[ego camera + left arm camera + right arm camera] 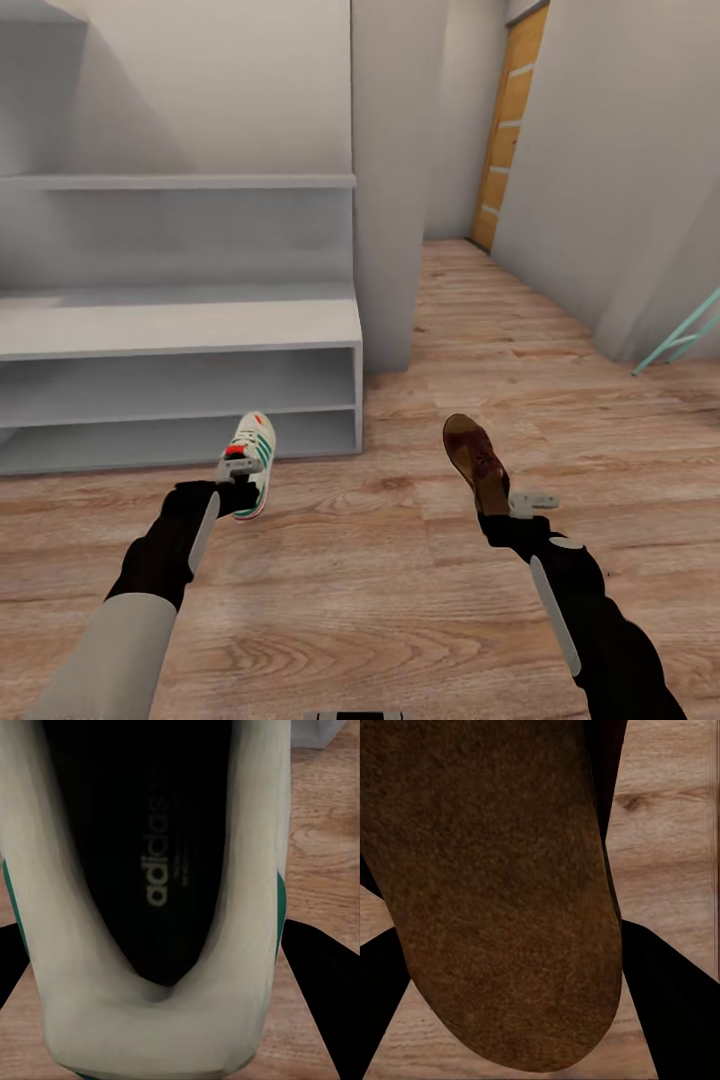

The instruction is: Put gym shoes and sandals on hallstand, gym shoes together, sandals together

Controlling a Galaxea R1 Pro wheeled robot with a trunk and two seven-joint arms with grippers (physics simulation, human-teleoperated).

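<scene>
A cream-white gym shoe (251, 452) with green stripes and a red tongue is held by its heel in my left gripper (237, 483), just in front of the hallstand's (180, 325) lowest shelf. In the left wrist view the shoe's (150, 870) black insole faces the camera, with a dark finger (322, 990) on either side. My right gripper (500, 505) is shut on the heel end of a dark brown sandal (474, 458), held over the corridor floor (400, 580) right of the rack. The sandal's brown sole (495, 892) shows in the right wrist view between black fingers (667, 1005).
A grey wall pillar (388, 200) stands right beside the hallstand's right end. The corridor runs back to an orange-brown door (510, 120). A teal frame (680, 340) leans at the right wall. Open plank floor lies between and behind my arms.
</scene>
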